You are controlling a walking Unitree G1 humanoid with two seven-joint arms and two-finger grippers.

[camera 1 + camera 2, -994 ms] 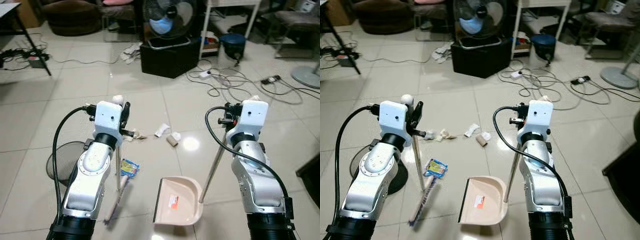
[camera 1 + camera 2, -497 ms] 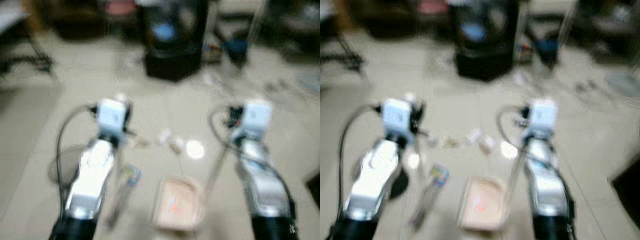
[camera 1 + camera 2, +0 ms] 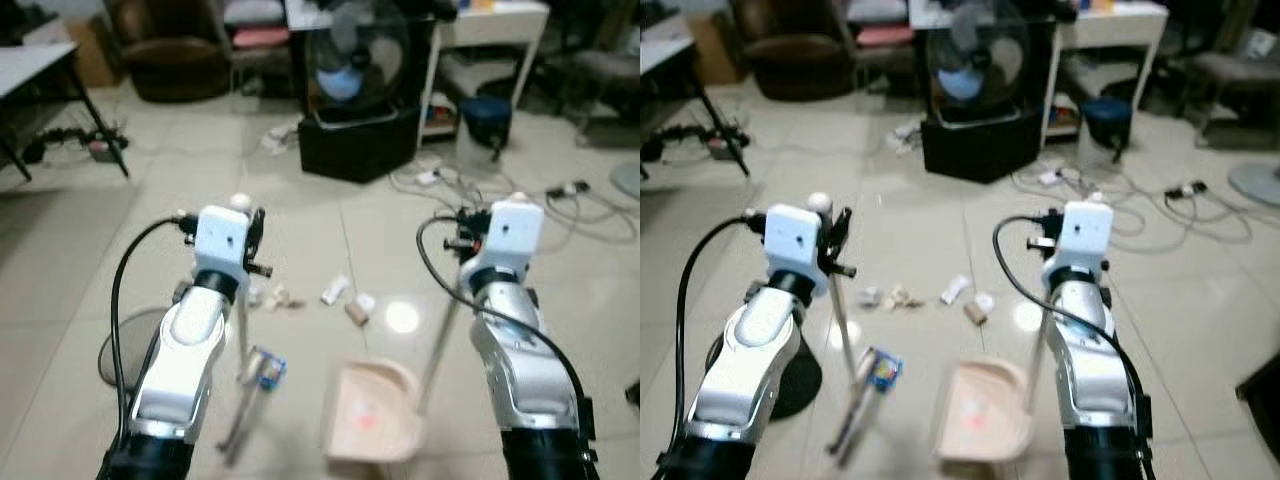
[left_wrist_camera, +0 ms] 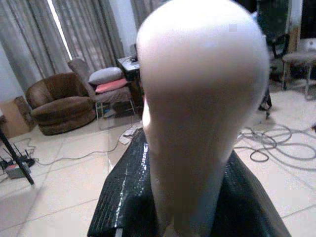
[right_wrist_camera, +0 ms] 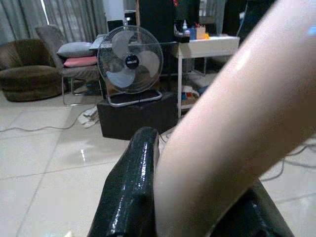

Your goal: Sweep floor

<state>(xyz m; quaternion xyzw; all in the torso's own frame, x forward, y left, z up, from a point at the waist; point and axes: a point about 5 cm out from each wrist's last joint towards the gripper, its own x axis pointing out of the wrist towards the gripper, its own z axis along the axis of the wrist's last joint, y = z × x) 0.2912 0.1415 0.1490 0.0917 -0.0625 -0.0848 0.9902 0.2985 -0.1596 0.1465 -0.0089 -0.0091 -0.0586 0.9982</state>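
Note:
My left gripper [image 3: 250, 228] is shut on the broom handle [image 3: 240, 320], just below its white knob [image 4: 197, 94]. The broom's brush end [image 3: 236, 435] rests on the tiles beside a blue and yellow wrapper [image 3: 266, 368]. My right gripper [image 3: 466, 236] is shut on the dustpan's long handle [image 5: 227, 123]. The pink dustpan [image 3: 372, 420] sits on the floor between my arms. Ahead of it lie scraps: white bits [image 3: 335, 291], a brown roll [image 3: 355, 314] and crumpled paper [image 3: 272, 296].
A fan on a black box [image 3: 358, 120] stands ahead. Loose cables and a power strip [image 3: 500, 190] trail at the right, near a blue bin [image 3: 487, 112] and a white desk. A dark round base [image 3: 120, 345] lies by my left arm. A table leg and armchair are at far left.
The camera moved, with heavy blur half a second ago, so the whole floor sits lower in the picture. Both grippers keep the same hold on broom and dustpan.

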